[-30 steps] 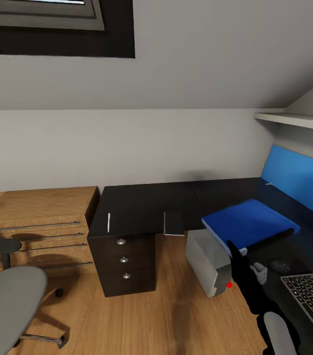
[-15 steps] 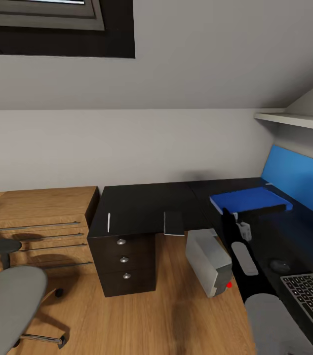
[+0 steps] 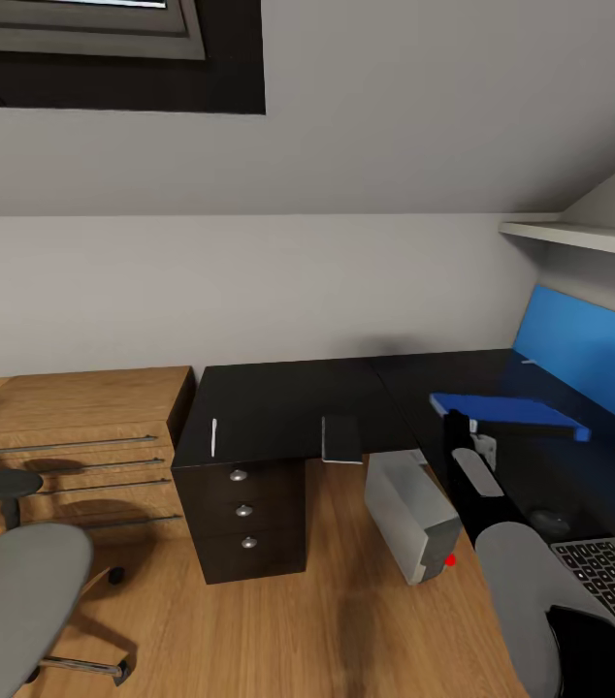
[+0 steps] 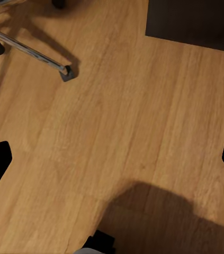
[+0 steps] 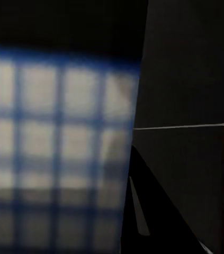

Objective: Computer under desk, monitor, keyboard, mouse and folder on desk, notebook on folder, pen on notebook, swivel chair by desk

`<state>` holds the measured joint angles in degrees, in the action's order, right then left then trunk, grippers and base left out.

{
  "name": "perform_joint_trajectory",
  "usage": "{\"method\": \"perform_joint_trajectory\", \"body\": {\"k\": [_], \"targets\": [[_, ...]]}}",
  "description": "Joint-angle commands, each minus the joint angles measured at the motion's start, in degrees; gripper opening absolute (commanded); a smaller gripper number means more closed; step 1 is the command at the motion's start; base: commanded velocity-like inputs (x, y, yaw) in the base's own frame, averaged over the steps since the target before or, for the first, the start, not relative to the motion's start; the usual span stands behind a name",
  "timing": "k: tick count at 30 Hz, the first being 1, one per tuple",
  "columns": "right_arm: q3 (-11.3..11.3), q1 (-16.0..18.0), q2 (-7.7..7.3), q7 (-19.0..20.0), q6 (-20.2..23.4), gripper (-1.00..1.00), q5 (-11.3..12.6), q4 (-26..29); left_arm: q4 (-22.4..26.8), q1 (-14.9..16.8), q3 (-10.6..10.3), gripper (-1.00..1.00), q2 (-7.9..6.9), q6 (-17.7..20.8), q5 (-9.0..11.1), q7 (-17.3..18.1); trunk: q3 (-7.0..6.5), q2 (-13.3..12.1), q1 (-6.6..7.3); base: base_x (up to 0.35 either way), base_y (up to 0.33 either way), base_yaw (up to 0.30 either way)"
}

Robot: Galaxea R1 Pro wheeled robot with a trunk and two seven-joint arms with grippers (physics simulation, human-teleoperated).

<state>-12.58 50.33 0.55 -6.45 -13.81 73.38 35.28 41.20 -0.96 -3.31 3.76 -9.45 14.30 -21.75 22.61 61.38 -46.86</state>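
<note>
The blue folder (image 3: 507, 411) hangs nearly flat just above the black desk (image 3: 288, 397), and my right gripper (image 3: 463, 428) is shut on its near left edge. In the right wrist view the folder (image 5: 59, 153) is a blurred blue-checked sheet beside one dark finger (image 5: 154, 211). The keyboard (image 3: 610, 584) and mouse (image 3: 548, 523) lie on the desk at the lower right. A dark notebook (image 3: 341, 438) and a white pen (image 3: 213, 436) rest near the desk's front edge. The grey computer (image 3: 409, 512) stands on the floor under the desk. The swivel chair (image 3: 7, 601) is at the lower left. My left gripper (image 4: 112, 159) is open over wood floor.
A bright blue panel (image 3: 589, 354) stands along the desk's right side under a white shelf (image 3: 579, 236). A wooden dresser (image 3: 75, 436) adjoins the desk's drawer unit (image 3: 244, 514). In the left wrist view a chair leg with its caster (image 4: 64, 71) crosses the floor.
My right arm has reached forward and carried the folder farther over the desk. The folder has dropped from tilted to nearly flat. The camera has not moved.
</note>
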Motion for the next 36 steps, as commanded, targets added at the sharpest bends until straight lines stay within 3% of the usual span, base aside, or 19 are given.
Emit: {"method": "perform_joint_trajectory", "body": {"k": [1,16,36], "targets": [[-0.1,0.0,0.01,0.0,0.0,-1.0,0.8,0.0,0.1,0.0,-0.3,1.0,-0.02,-0.2,0.6,-0.3,0.05,0.0,-0.01,0.0,0.0,0.0],[-0.2,-0.5,0.45,-0.1,0.1,-1.0,1.5,-1.7,0.0,0.0,-0.5,1.0,0.03,-0.2,0.6,-0.2,0.05,0.0,-0.01,0.026,0.0,-0.001],[-0.2,-0.5,0.55,0.0,0.1,-1.0,1.6,-6.2,0.0,0.0,-0.4,1.0,0.02,-0.1,0.6,-0.3,0.05,0.0,-0.01,0.122,-0.028,-0.106]]}}
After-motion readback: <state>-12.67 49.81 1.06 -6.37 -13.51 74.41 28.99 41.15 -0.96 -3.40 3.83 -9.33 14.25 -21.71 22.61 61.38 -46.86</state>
